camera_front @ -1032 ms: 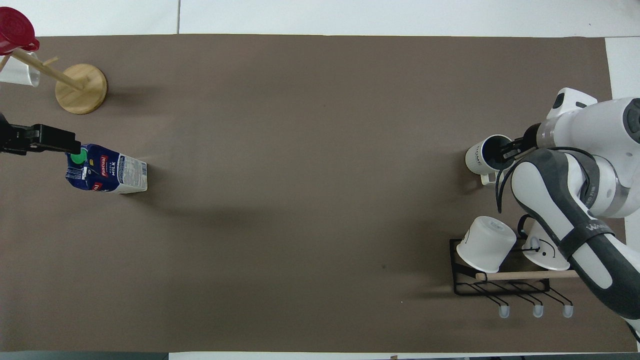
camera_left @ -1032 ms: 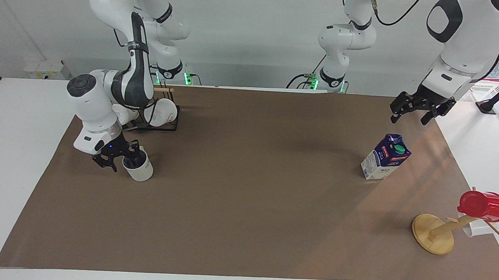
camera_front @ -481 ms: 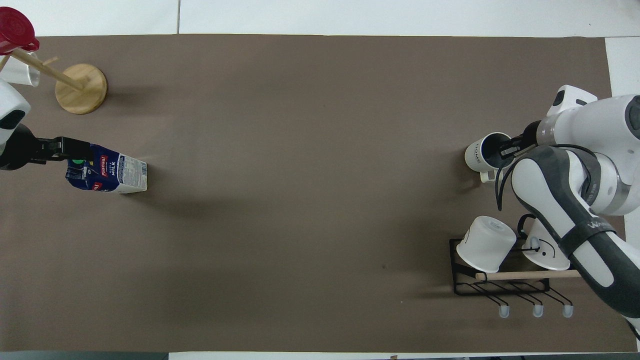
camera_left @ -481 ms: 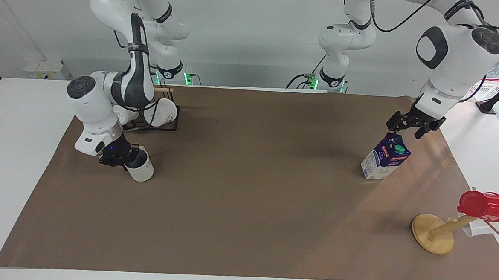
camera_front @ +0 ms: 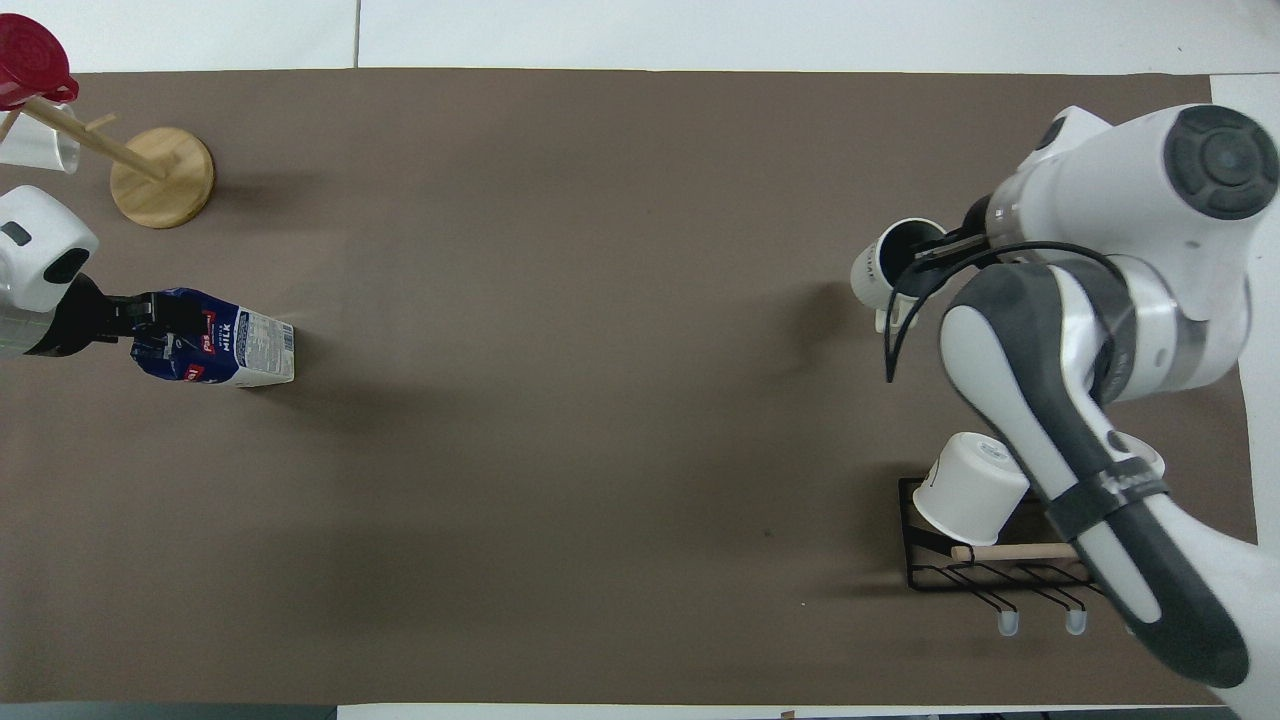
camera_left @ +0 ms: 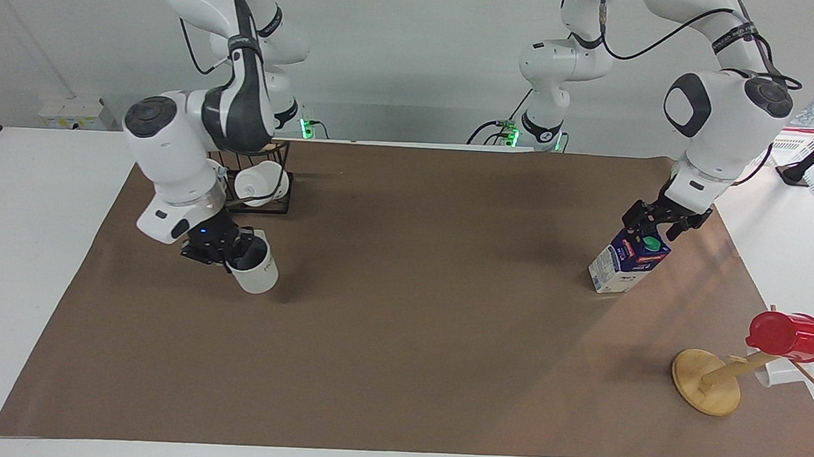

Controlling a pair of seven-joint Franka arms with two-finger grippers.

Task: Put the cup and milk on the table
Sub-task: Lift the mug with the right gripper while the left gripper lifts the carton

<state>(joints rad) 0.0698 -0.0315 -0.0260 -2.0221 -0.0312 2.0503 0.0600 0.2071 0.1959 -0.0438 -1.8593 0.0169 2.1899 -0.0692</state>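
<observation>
The off-white cup (camera_left: 257, 273) hangs tilted just above the brown paper of the table (camera_left: 400, 367), toward the right arm's end. My right gripper (camera_left: 230, 248) is shut on its rim, one finger inside the dark interior; overhead shows the cup (camera_front: 878, 276) and the right gripper (camera_front: 940, 256). The milk (camera_left: 625, 262), a blue and white carton with a green cap, stands on the paper at the left arm's end. My left gripper (camera_left: 654, 227) is open, its fingers down on either side of the carton's gable top. From overhead the left gripper (camera_front: 150, 318) covers the top of the milk (camera_front: 240, 348).
A black wire rack (camera_left: 263, 206) holding white mugs (camera_front: 972, 488) stands nearer to the robots than the held cup. A wooden mug tree (camera_left: 707, 381) with a red cup (camera_left: 789, 336) stands at the left arm's end, farther from the robots than the milk.
My right gripper shut on the cup's rim, lifted it and carried it toward the table's middle. My left gripper came down from above onto the milk's top, still open.
</observation>
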